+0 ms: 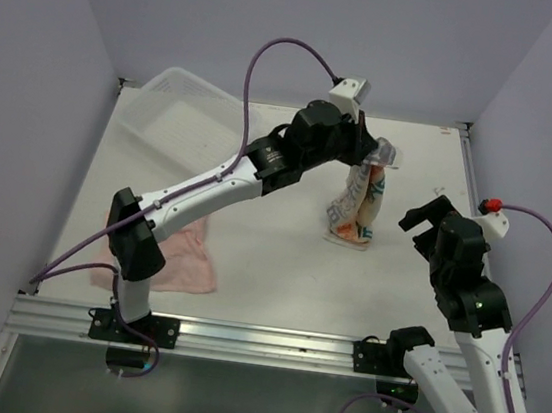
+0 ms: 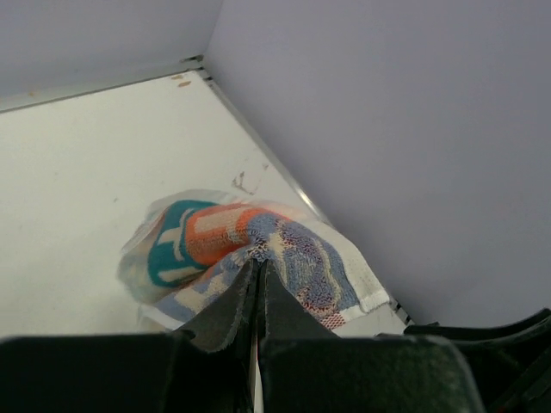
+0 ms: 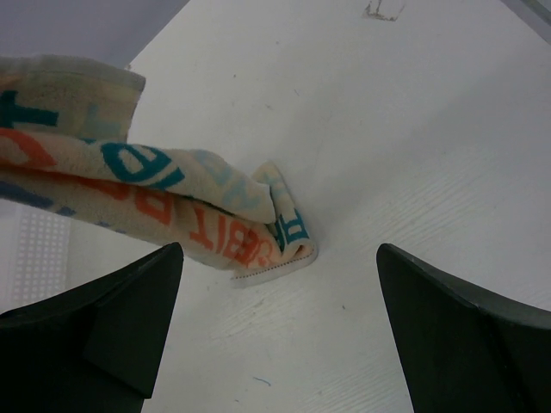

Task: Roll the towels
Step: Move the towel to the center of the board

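The printed towel (image 1: 356, 208) hangs in a loose fold from my left gripper (image 1: 377, 156), its lower end resting on the table (image 1: 280, 257). In the left wrist view the jaws are pinched shut on the towel's top edge (image 2: 258, 249). The pale pink towel (image 1: 187, 254) lies crumpled at the left, beside the left arm's base. My right gripper (image 1: 426, 213) is open to the right of the printed towel, not touching it; its view shows the towel's lower end (image 3: 258, 232) ahead of the wide-apart fingers (image 3: 129, 318).
A white mesh basket (image 1: 181, 114) lies tilted at the back left corner. Purple walls close in the table on the left, back and right. A metal rail (image 1: 240, 338) runs along the near edge.
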Tool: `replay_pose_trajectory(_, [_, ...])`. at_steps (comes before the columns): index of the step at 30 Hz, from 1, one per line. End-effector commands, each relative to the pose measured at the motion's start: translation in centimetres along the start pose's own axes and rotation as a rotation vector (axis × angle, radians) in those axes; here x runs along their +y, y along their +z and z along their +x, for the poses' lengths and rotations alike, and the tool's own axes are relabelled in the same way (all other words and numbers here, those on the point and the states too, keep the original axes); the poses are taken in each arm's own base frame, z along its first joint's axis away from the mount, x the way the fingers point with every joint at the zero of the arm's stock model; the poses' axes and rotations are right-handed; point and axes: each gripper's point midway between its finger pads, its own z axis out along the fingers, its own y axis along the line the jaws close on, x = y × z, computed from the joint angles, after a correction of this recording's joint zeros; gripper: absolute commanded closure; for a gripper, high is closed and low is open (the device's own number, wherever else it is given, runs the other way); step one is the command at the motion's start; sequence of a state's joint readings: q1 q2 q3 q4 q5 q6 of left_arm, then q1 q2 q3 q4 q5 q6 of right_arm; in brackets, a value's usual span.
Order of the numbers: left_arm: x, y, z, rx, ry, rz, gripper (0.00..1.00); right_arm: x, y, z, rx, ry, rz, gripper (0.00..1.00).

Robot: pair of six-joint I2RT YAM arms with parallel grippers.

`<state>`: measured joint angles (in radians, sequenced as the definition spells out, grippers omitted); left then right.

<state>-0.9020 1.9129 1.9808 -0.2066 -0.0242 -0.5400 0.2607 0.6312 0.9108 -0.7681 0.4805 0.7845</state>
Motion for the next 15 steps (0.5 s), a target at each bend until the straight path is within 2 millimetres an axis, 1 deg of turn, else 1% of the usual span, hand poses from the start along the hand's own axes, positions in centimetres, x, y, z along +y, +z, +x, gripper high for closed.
replay_pose_trajectory(1, [2.9, -4.3, -4.6, -0.207, -0.011, -0.176, 1.00, 0.1, 0.1, -0.3, -0.005, -0.008, 0.003, 0.01])
replay_pose_trajectory(2, [4.2, -4.9, -4.3, -0.216, -0.010, -0.230, 1.00, 0.2, 0.3, 0.0, 0.005, -0.009, -0.001, 0.01])
replay_pose_trajectory(3, [6.8, -6.3, -3.3, -0.221, -0.011, -0.342, 1.00, 0.0, 0.6, 0.8, 0.023, -0.013, 0.000, 0.01])
replay_pose_trajectory(4, [8.0, -7.0, -2.8, -0.223, -0.014, -0.392, 1.00, 0.5, 0.9, 1.3, 0.044, -0.009, -0.019, 0.01])
replay_pose_trajectory(5, [8.9, -8.2, -2.8, -0.232, -0.031, -0.430, 1.00, 0.6, 1.1, 1.7, 0.059, -0.010, -0.023, 0.01])
replay_pose_trajectory(6, [11.5, -8.9, -1.2, -0.216, -0.032, -0.513, 1.00, 0.6, 1.4, 2.6, 0.083, -0.017, -0.030, 0.01])
replay_pose_trajectory(7, [12.8, -9.4, -0.4, -0.206, -0.040, -0.551, 1.00, 1.1, 1.5, 3.0, 0.103, -0.015, -0.054, 0.01])
replay_pose_trajectory(8, [13.5, -10.3, -0.4, -0.219, -0.065, -0.571, 1.00, 1.2, 1.8, 3.6, 0.125, -0.019, -0.059, 0.02])
replay_pose_trajectory(9, [15.2, -10.8, 1.6, -0.189, -0.066, -0.617, 1.00, 1.3, 2.1, 4.2, 0.143, -0.025, -0.064, 0.02])
replay_pose_trajectory(10, [16.7, -11.3, 2.2, -0.182, -0.081, -0.651, 1.00, 1.4, 2.2, 4.6, 0.158, -0.030, -0.071, 0.02])
replay_pose_trajectory(11, [17.4, -11.9, 2.6, -0.181, -0.108, -0.667, 1.00, 1.5, 2.3, 5.2, 0.181, -0.038, -0.078, 0.03])
replay_pose_trajectory(12, [18.7, -12.3, 4.5, -0.145, -0.110, -0.698, 1.00, 1.3, 2.5, 5.7, 0.195, -0.046, -0.076, 0.03])
replay_pose_trajectory(13, [19.9, -12.8, 5.1, -0.138, -0.121, -0.726, 1.00, 1.4, 2.6, 6.1, 0.208, -0.052, -0.082, 0.03])
replay_pose_trajectory(14, [20.5, -13.2, 5.9, -0.126, -0.135, -0.743, 0.98, 1.4, 2.7, 6.5, 0.225, -0.057, -0.087, 0.03])
replay_pose_trajectory(15, [21.6, -13.7, 7.3, -0.099, -0.133, -0.773, 0.93, 1.1, 3.0, 7.3, 0.246, -0.070, -0.076, 0.03])
